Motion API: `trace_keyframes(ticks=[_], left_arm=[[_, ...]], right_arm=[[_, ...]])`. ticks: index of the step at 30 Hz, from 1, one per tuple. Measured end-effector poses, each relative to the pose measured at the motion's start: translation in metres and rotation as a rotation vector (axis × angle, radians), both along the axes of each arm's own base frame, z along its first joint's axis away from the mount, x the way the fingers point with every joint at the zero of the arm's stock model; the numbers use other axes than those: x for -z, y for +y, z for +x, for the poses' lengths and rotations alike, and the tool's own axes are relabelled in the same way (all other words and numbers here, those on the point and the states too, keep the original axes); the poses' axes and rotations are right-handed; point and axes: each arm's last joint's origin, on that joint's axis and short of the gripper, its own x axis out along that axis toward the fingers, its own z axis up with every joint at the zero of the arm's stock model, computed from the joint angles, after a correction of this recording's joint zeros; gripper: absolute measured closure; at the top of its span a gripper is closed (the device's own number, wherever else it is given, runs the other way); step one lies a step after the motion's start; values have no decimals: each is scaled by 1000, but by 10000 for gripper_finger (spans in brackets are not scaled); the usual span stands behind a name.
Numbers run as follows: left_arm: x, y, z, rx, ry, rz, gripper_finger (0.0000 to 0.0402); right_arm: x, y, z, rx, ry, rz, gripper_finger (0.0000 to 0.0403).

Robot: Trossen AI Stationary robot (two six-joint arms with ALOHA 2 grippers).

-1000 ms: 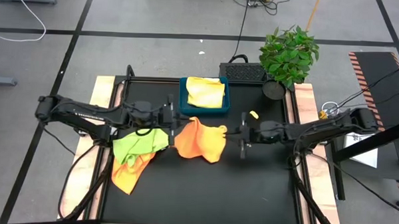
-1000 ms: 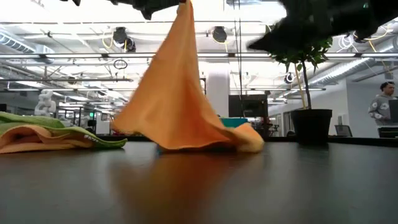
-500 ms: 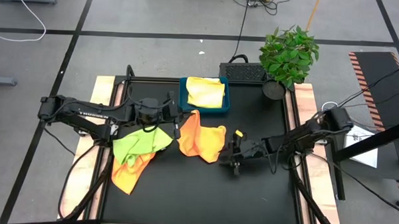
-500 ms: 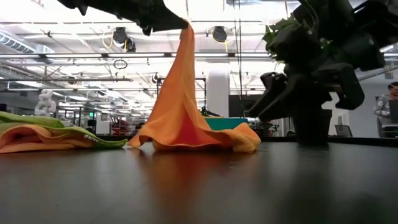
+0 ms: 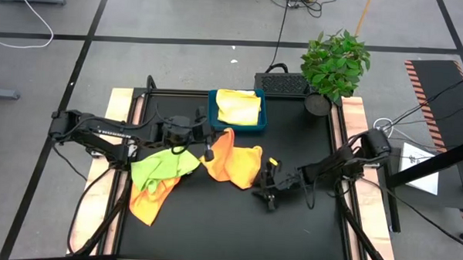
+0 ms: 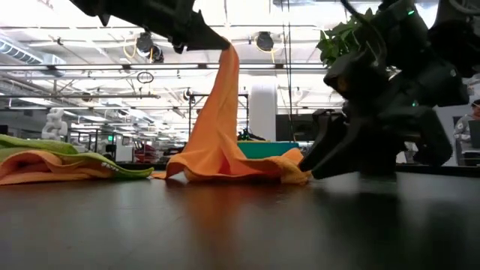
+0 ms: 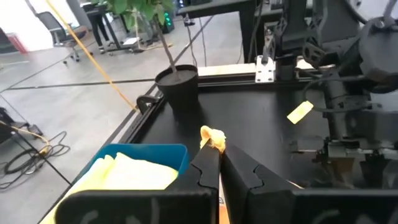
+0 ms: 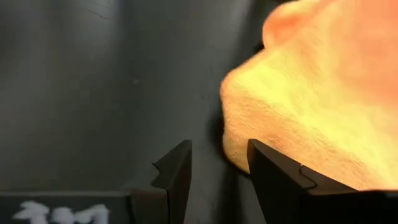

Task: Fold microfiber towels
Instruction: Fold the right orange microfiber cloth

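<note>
Near the middle of the black table (image 5: 213, 222), an orange towel (image 5: 234, 162) hung in a peak from the left gripper (image 5: 208, 150), which was clenched on one corner and held it up while the rest pooled on the table. The right gripper (image 5: 265, 187) sat low at the far edge of that cloth, fingers parted around nothing — just beside the hem, one finger perhaps brushing it.

The cloth looked light, limp and fuzzy; it draped in soft folds and would likely sag wherever it wasn't held, so a corner or hem seemed the best place to pinch. It should grip well, not slip.

A lime green towel (image 5: 162, 165) lay over another orange towel (image 5: 149, 204) under the left arm, and a yellow towel (image 5: 238, 107) rested in the blue tray (image 5: 212, 118) at the back.

A potted plant (image 5: 334, 66) stood at the rear corner — beyond it, a bright open workshop with ceiling lights.
</note>
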Motion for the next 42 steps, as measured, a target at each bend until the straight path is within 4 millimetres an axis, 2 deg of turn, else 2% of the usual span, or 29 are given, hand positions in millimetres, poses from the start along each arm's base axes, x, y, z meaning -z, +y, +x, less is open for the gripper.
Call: trace_keyframes(ticks=[11,16,19,28,31,33,37,42], left_arm=[[1,0,0,-7,1,-10,395],[1,0,0,-9,7,-18,395],[2,0,0,-10,8,-19,394],[3,0,0,-10,23,-21,394],[-2,-4,-4,2,2,-23,394],[-11,-10,-7,21,-37,-14,395],[-20,-22,-18,30,-43,-1,397],[-22,-36,-32,-70,14,34,398]], right_arm=[[9,-9,22,74,14,-7,257],[10,-16,23,118,28,-22,266],[12,-20,23,145,46,-32,289],[10,-23,22,141,60,-23,394],[0,-19,18,128,58,-30,395],[-14,-16,15,109,37,-21,397],[-51,-7,5,58,-37,10,400],[-97,4,-20,-9,-141,41,401]])
